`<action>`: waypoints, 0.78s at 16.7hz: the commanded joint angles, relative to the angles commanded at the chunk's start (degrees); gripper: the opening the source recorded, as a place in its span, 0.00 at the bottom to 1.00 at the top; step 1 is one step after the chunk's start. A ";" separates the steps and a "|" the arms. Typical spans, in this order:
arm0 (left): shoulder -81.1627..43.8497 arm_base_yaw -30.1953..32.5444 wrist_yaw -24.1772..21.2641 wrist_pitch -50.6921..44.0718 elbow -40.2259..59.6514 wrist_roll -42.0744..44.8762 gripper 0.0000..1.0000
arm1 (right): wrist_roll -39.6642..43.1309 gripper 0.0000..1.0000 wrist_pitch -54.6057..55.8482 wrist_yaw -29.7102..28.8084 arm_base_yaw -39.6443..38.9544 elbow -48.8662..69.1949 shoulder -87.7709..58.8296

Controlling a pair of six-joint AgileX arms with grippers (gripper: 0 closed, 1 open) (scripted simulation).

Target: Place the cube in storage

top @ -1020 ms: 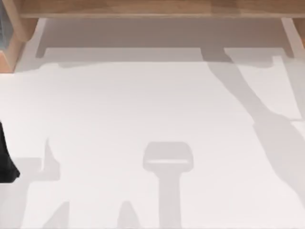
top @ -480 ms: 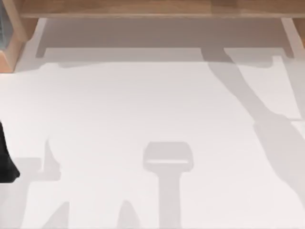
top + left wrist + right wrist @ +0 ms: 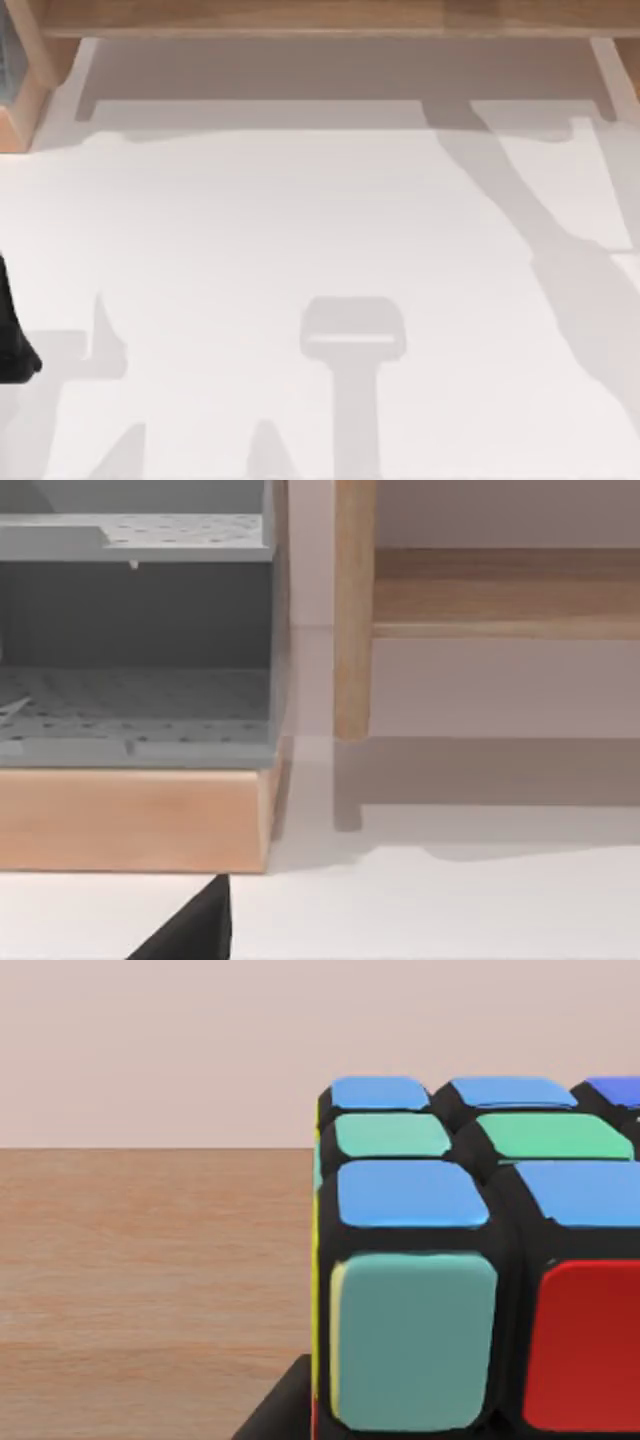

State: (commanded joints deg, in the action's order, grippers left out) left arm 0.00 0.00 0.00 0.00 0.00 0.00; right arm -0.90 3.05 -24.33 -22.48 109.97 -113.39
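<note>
- top view: the plain white surface (image 3: 300,220) spreads below me, crossed by grey shadows of my arms. a light wooden shelf frame (image 3: 320,18) runs along its far edge, and a wooden-based grey storage unit (image 3: 15,90) sits at the far left corner. a black part of my left arm (image 3: 12,335) juts in at the left edge, low over the surface; i cannot tell from here how its pincer stands.
- left wrist view: this camera faces the grey storage unit with perforated shelves (image 3: 135,630), which rests on a light wooden base (image 3: 135,815) on the white surface. just beside it stands an upright wooden post (image 3: 353,610) joined to a horizontal wooden rail (image 3: 505,590). a black tip of my left pincer (image 3: 195,930) shows at the lower edge; whether it is wide or narrow i cannot tell.
- right wrist view: the multicoloured puzzle cube with black edges (image 3: 470,1260) sits very close to the camera, showing blue, green, teal and red tiles and a yellow sliver on its side. a black piece of my right pincer (image 3: 280,1415) touches its lower corner, but i cannot tell whether the cube is gripped. behind lies a brown wooden board (image 3: 150,1280) under a pale pink wall (image 3: 160,1050).
</note>
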 joint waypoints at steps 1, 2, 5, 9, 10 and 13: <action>0.00 0.00 0.00 0.00 0.00 0.00 1.00 | 0.00 0.00 0.00 0.00 0.00 0.00 0.00; 0.00 0.00 0.00 0.00 0.00 0.00 1.00 | 0.00 0.00 0.00 0.00 0.00 0.00 0.00; 0.00 0.00 0.00 0.00 0.00 0.00 1.00 | -0.11 0.00 -0.63 -0.21 -0.32 -0.03 0.84; 0.00 0.00 0.00 0.00 0.00 0.00 1.00 | -0.12 0.00 -2.45 -0.73 -0.94 -0.21 2.77; 0.00 0.00 0.00 0.00 0.00 0.00 1.00 | -0.12 0.00 -3.00 -0.89 -1.13 -0.25 3.37; 0.00 0.00 0.00 0.00 0.00 0.00 1.00 | -0.12 0.00 -3.29 -0.99 -1.23 -0.26 3.64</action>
State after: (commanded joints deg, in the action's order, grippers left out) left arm 0.00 0.00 0.00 0.00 0.00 0.00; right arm -1.02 -0.24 -25.31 -23.71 109.72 -109.74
